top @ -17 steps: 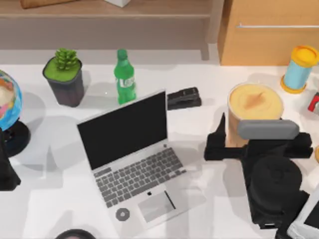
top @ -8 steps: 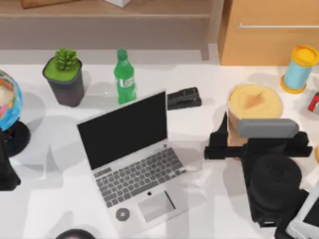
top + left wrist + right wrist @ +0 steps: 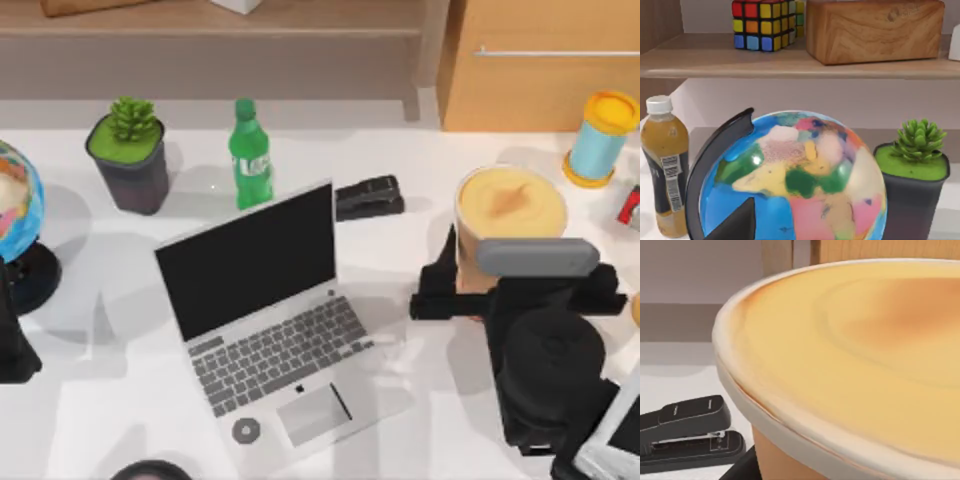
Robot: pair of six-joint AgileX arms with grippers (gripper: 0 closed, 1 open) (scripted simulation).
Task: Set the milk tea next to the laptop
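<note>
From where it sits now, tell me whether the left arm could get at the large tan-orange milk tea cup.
Probably not: the milk tea cup stands at the table's right, the open silver laptop lies between, and the right gripper is already at it. The left arm is parked at the far left edge.

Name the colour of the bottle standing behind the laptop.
Green bottle, clearest in the top view.

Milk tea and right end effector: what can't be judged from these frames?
- Top view: the right end effector sits against the milk tea; the arm's body hides the cup's near side, so grip is unclear.
- Right wrist view: the cup's base is cut off by the edge.
- Top view: the left end effector is cut off at the left edge.
</note>
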